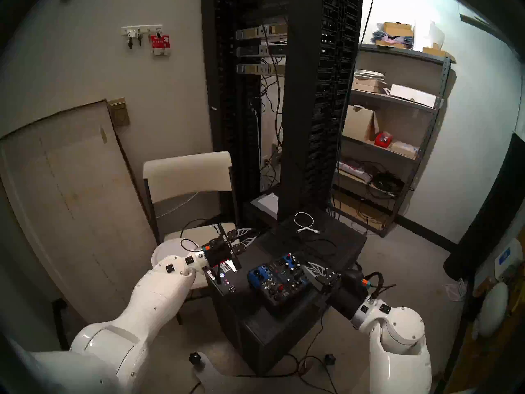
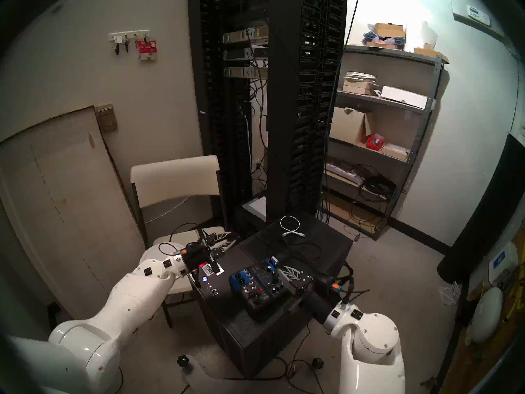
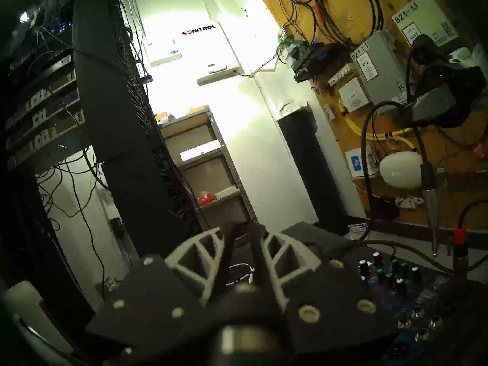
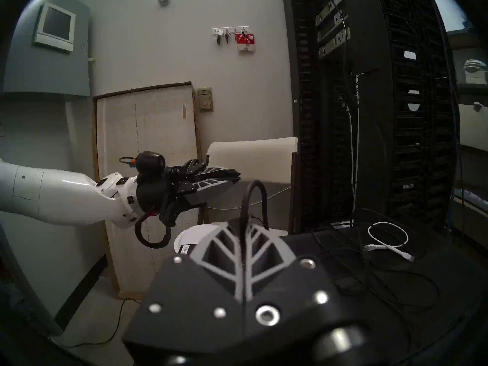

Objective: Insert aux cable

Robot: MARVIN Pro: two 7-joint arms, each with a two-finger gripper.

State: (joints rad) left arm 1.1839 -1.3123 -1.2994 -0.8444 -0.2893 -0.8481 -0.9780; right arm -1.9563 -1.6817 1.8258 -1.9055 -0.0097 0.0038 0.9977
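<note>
Grey-metal plug of the aux cable [image 3: 433,220] hangs tip-down from your right tool [image 4: 244,226], which is clamped on its cord, just above the mixer [image 1: 279,282]. Your left tool [image 3: 241,248] sits slightly parted, empty. The dangling plug could swing and miss the jack.

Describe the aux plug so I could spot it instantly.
Start at the blue mixer on the low black cabinet before the tall rack. Over its right side, the right claw is shut on a thin black cable, whose plug hangs tip-down. It is bare grey metal; the neighbouring plug wears a red collar and sits in the mixer.
</note>
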